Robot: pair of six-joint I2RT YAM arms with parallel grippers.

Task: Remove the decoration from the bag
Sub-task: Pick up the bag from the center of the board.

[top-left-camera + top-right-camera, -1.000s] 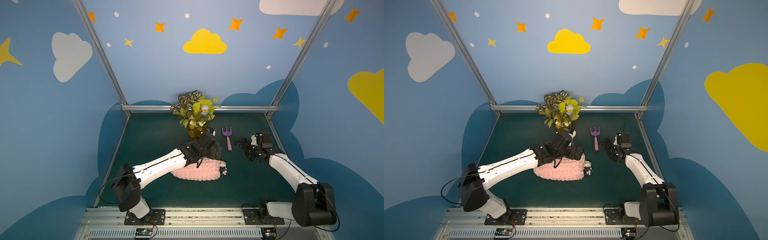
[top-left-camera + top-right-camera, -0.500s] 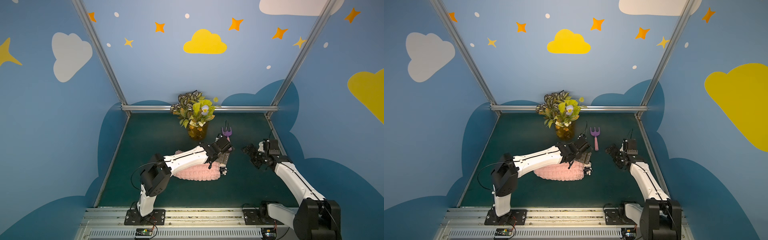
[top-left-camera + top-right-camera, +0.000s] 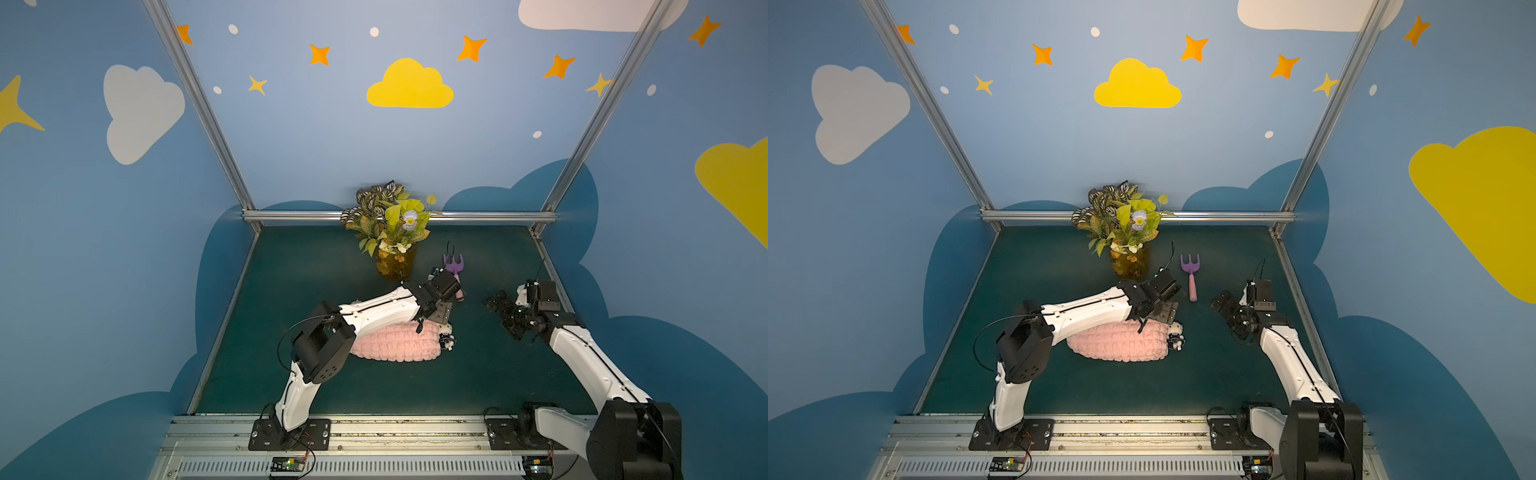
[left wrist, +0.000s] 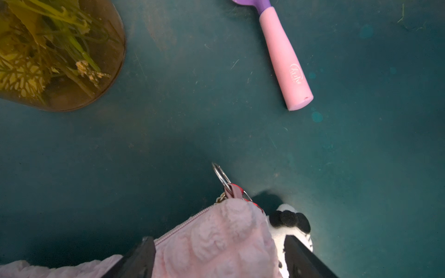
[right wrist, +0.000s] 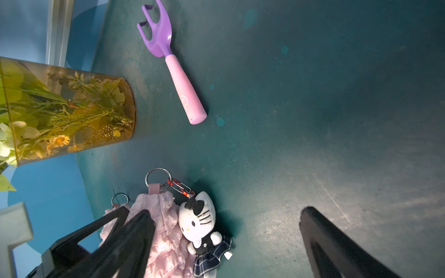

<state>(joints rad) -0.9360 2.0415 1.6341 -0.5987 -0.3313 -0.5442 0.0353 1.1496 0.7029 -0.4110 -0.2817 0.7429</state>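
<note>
- Both top views look from high at 6 o'clock toward 12 o'clock, covering the whole table [image 3: 311, 257].
- Both wrist views sit close above the table, sharing the fork [image 4: 286, 60], vase [image 4: 96, 72] and bag [image 4: 216, 235].

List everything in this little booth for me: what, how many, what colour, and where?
bag: one, pink, mid-table.
decoration: one, white cat charm, at the bag's end toward the right arm.
toy fork: one, purple and pink, behind the bag.
vase: one, amber, leafy, at the back.
table: one, dark green, beneath all.
left end effector: one, black, open astride the bag's end.
right end effector: one, black, open, clear of the bag.
</note>
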